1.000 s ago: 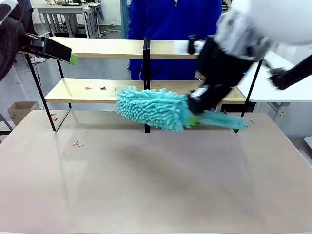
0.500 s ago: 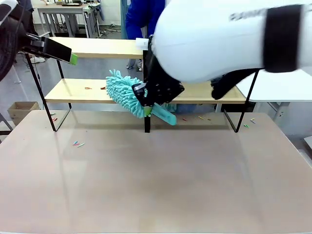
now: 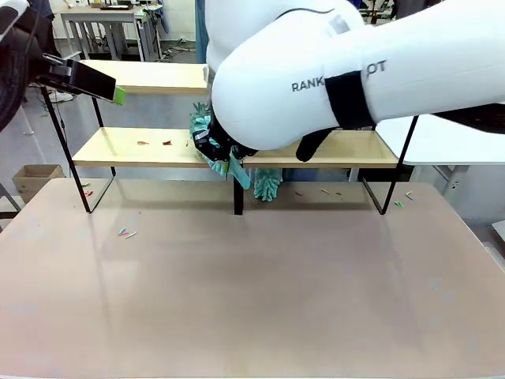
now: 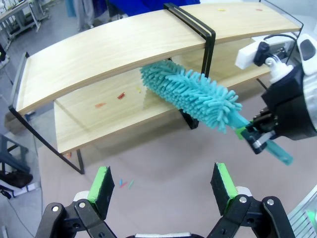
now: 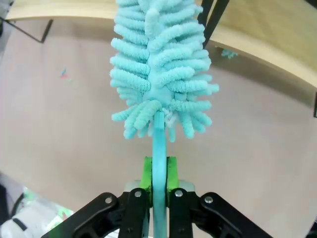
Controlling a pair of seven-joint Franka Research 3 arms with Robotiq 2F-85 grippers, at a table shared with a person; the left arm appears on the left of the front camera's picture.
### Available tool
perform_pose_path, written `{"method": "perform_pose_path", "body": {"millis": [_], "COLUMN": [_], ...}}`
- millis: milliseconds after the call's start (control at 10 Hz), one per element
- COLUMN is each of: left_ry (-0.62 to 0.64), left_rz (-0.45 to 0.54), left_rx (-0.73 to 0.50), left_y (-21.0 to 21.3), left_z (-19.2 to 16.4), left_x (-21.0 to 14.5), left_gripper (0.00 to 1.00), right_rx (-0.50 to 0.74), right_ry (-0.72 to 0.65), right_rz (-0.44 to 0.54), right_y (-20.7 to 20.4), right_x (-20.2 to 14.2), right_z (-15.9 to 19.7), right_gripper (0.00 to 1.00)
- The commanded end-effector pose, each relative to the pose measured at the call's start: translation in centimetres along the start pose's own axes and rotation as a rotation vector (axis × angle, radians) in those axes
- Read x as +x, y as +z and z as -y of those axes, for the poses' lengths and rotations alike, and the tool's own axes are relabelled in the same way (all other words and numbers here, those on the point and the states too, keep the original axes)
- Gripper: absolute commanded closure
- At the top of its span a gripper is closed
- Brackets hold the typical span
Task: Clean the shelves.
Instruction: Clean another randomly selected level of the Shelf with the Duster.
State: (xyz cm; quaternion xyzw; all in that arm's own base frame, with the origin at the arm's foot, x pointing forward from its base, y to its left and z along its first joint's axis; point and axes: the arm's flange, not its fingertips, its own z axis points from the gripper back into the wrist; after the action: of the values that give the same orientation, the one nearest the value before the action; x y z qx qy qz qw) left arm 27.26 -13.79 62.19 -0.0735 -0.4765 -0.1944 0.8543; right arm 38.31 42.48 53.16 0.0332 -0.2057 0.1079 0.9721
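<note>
The right arm has swung further left across the front view since a moment ago, and the teal chenille duster (image 3: 202, 126) has turned from lying along the rack's front to poking in between its boards. The left gripper (image 3: 111, 90) has stayed at the upper left.

Front view: the shelves (image 3: 126, 148) stand at the far edge of the beige worktop (image 3: 252, 300). The right gripper (image 3: 222, 157) is low in front of the central black upright, with the duster's handle end hanging below the lower board. Red scraps (image 3: 154, 143) lie on the lower board, and small coloured scraps (image 3: 126, 233) on the worktop at the left. Behind are a grey floor, a cardboard box (image 3: 31, 178), grey tables (image 3: 102, 20) and a person in blue (image 3: 200, 31).

Left wrist view: the left gripper's green pads stand spread wide over the worktop, nothing between them. The duster head slants under the upper board and above the lower one, just left of the upright. The right gripper pinches the handle behind the head.

Right wrist view: the jaws are pressed onto the thin teal handle, the fluffy head rising toward the boards, with pinkish-beige worktop below.
</note>
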Motion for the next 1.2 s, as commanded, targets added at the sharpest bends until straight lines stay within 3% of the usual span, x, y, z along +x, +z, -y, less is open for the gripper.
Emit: {"method": "perform_pose_path", "body": {"millis": [0,300,800,1000,1100], "left_ry": [0.0,0.0,0.0,0.0,0.0], "left_rz": [0.001,0.001,0.001,0.001,0.001], "left_rx": [-0.001,-0.001,-0.001,-0.001,-0.001], "left_y": [0.0,0.0,0.0,0.0,0.0], "left_z": [0.0,0.0,0.0,0.0,0.0], "left_x": [0.0,0.0,0.0,0.0,0.0], "left_gripper": [0.0,0.0,0.0,0.0,0.0], "right_rx": [-0.027,0.033,0.28,0.376,0.456], "right_ry": [-0.048,-0.057,0.034,0.191,0.341], "right_rz": [0.026,0.053,-0.064,-0.136,-0.194], "right_y": [-0.5,-2.7,-5.6,-6.3,-6.3], "right_x": [1.4,3.4,6.5,6.8,6.4], "right_z": [-2.6,-4.2,-7.1,-8.6,-8.7], "right_gripper": [0.87,0.87,0.87,0.87,0.87]}}
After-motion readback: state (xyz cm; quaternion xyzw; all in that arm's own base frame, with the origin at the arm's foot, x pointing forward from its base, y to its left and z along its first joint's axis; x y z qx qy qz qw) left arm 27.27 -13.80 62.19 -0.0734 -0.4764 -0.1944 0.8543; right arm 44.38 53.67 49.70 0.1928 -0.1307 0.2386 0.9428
